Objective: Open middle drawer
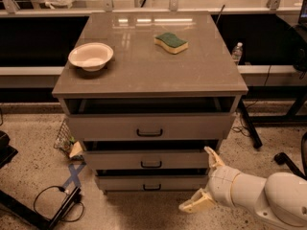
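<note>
The grey cabinet [148, 71] has three drawers. The top drawer [149, 126] has the tallest front and a wide black handle. The middle drawer [150, 159] is a shallow grey front with a small black bar handle [151, 165] at centre. The bottom drawer [151, 182] sits lowest. My gripper [203, 178] is at the lower right, just off the right end of the middle and bottom drawer fronts. It is open and empty: one cream finger [213, 157] points up beside the middle drawer's right end, the other [195, 202] points down-left near the floor.
A white bowl [90, 56] and a green-and-yellow sponge [171, 42] lie on the cabinet top. A black cable [53, 200], blue tape and a wire basket [64, 137] are on the floor at left. A water bottle [237, 53] and black stand legs [249, 126] are at right.
</note>
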Robot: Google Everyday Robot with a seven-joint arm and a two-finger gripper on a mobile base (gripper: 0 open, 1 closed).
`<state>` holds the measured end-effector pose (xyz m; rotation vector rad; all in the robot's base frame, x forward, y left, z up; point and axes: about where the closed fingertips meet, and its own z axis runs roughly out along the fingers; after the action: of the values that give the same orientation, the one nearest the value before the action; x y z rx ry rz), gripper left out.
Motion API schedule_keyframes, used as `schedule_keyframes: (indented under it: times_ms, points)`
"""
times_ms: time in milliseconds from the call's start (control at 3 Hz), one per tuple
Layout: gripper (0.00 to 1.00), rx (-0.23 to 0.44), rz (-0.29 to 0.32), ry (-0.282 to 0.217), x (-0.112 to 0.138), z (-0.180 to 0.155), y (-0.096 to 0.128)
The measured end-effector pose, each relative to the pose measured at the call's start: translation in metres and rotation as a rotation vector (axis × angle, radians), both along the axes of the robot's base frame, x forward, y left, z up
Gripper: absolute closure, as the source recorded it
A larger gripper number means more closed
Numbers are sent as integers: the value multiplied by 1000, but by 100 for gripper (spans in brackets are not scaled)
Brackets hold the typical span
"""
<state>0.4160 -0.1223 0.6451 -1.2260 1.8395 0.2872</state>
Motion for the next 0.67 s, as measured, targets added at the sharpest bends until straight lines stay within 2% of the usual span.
schedule_keyframes:
  times_ms: [333, 667]
  points:
    - [0, -160, -95, 73, -5, -45, -30]
    - [0, -273, -225, 136, -14, -87, -75]
